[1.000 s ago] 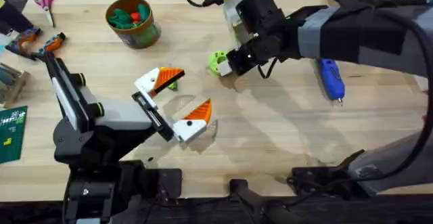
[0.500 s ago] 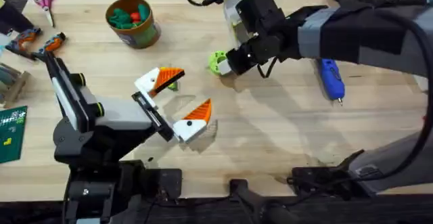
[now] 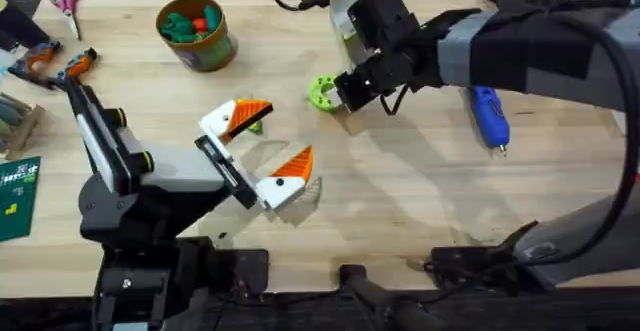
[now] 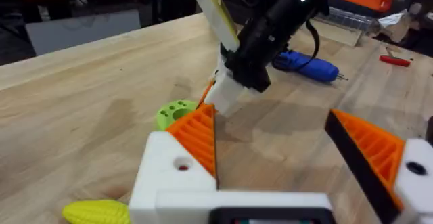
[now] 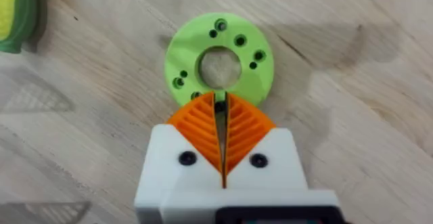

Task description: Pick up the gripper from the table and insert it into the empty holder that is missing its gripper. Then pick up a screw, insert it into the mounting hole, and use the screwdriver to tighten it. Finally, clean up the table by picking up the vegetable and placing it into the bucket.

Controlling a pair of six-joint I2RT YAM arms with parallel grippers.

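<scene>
My right claw (image 5: 220, 139) is pinched shut over the lime-green holed plastic ring (image 5: 218, 57), probably picking a screw from it. Left claw (image 3: 258, 149) gapes wide near the yellow-green toy vegetable (image 4: 97, 212). Next: carry the screw to the mounting hole.

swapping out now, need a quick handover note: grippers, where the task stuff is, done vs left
Right gripper: pads shut at the lime-green ring's edge; whether it pinches anything, cannot tell.
Left gripper: open, empty, mid-table.
Vegetable lies on the table by the left gripper, not yet binned.
Screwdriver lies on the table at right, untouched.
Bucket at far left.
Insert visibly finished; screw and cleanup apparently remain.
</scene>
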